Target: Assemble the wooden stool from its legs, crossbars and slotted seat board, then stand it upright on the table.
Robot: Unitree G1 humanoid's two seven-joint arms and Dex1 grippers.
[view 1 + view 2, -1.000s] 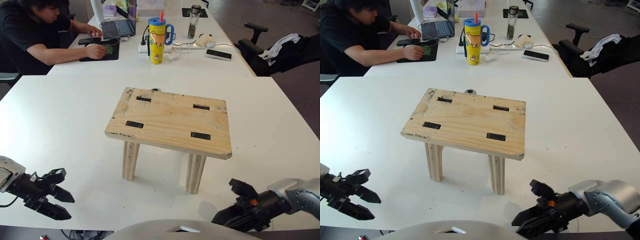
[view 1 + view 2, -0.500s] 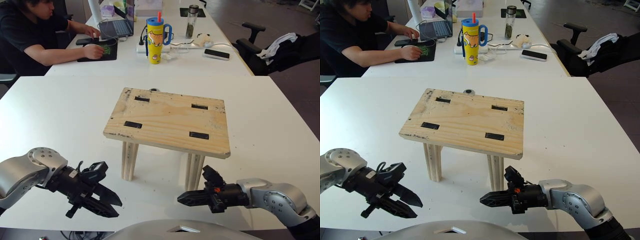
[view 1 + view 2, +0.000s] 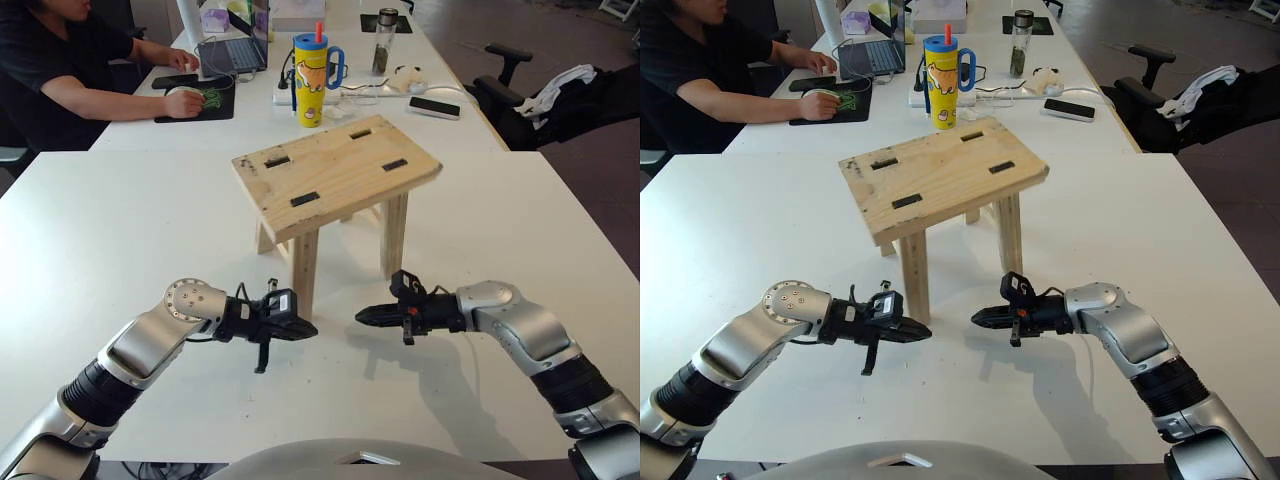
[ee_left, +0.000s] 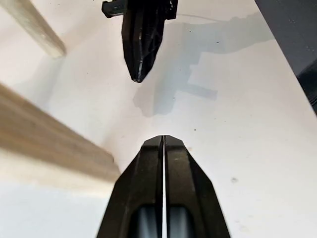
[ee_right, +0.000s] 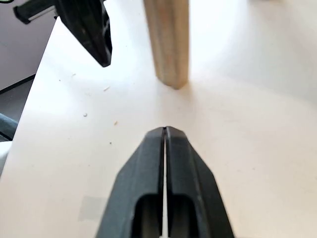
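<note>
Left eye view: pale wood stool (image 3: 322, 188) upright, slotted rect. seat (image 3: 345, 160); both jaws together.

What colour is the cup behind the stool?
The cup is yellow with blue trim; best in left eye view.

The two head views look forward and down from above and behind the grippers, and share the whole stool (image 3: 335, 175) beyond them. The left wrist camera sits just behind the left gripper (image 4: 163, 141), low over the table (image 4: 237, 124), facing the right gripper (image 4: 138, 77); the right wrist camera looks the opposite way
</note>
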